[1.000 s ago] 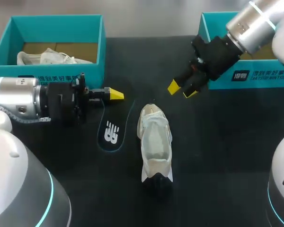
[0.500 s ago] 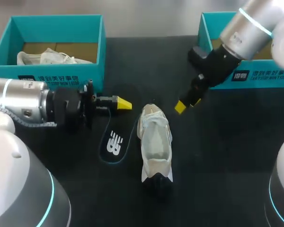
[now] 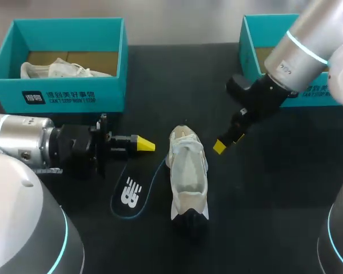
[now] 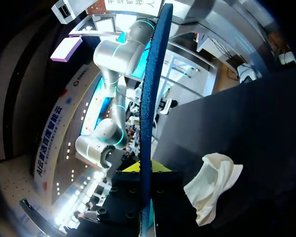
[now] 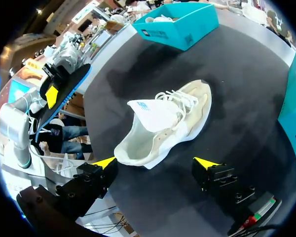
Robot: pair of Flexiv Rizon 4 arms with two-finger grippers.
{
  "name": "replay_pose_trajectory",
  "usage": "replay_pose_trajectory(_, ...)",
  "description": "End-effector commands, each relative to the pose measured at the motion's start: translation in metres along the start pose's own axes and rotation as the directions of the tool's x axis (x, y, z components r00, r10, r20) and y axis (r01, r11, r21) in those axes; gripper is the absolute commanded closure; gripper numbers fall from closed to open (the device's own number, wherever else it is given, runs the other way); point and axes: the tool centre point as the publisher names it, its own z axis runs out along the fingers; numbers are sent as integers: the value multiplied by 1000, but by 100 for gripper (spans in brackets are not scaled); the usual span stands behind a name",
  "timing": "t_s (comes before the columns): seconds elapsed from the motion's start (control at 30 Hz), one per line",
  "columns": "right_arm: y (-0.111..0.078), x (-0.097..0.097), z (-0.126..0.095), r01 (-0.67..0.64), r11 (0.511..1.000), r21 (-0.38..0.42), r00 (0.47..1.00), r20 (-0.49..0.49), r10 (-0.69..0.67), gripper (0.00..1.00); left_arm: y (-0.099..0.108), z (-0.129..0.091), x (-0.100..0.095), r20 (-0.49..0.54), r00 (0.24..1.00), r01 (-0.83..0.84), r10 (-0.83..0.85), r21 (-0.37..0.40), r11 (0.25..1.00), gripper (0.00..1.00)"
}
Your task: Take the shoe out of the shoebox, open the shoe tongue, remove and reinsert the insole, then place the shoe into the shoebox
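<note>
Holding the insole (image 3: pixel 128 196) clamped in my left hand (image 3: pixel 142 145), right hand (image 5: pixel 155 162) spread open over the shoe (image 3: pixel 187 171), I reckon reinsertion comes next: steady the shoe, feed toe-first.

This looks like a booth at a trade show or exhibition hall. A black counter (image 3: pixel 274 200) carries 2 open teal boxes, the left shoebox (image 3: pixel 63 97) at the upper left and the right shoebox (image 3: pixel 248 34) at the upper right. The silver left arm (image 3: pixel 20 142) and right arm (image 3: pixel 300 48) come in from either side.
</note>
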Motion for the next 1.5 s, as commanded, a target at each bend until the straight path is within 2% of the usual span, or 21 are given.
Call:
replay_pose_trajectory(0.03,0,1,0,-2,1000,1,1000,4,2,0,-3,-1,0,0,1000,-1,1,-4,1000,100)
replay_pose_trajectory(0.17,0,2,1,26,1000,2,999,30,-26,0,-3,-1,0,0,1000,-1,1,-4,1000,100)
replay_pose_trajectory(0.33,-19,6,16,114,993,-15,989,95,-112,0,-19,8,11,27,999,31,-31,-11,999,100)
replay_pose_trajectory(0.5,-35,8,32,144,989,32,979,142,-147,0,-29,14,26,56,989,136,-135,-4,991,100)
replay_pose_trajectory(0.63,-44,10,37,208,977,35,956,204,-211,0,-36,20,38,52,975,218,-218,-1,976,100)
replay_pose_trajectory(0.8,-54,10,42,288,957,24,922,264,-284,0,-46,25,41,75,945,315,-317,42,948,100)
replay_pose_trajectory(0.83,-55,10,43,308,951,27,912,275,-304,0,-48,25,41,77,934,346,-348,45,937,100)
replay_pose_trajectory(0.9,-55,9,46,355,933,61,905,229,-359,0,-52,26,42,57,930,361,-363,30,932,100)
replay_pose_trajectory(1.23,-55,9,46,355,933,61,905,229,-359,0,-52,26,42,57,930,361,-363,30,932,100)
replay_pose_trajectory(1.37,-47,12,56,452,888,82,841,293,-455,0,-52,34,53,68,910,404,-410,85,911,100)
replay_pose_trajectory(1.43,-48,14,59,481,873,85,818,314,-482,0,-51,35,59,66,909,405,-411,87,910,100)
replay_pose_trajectory(1.5,-49,14,62,479,871,108,809,331,-486,0,-49,36,65,61,916,394,-397,53,917,100)
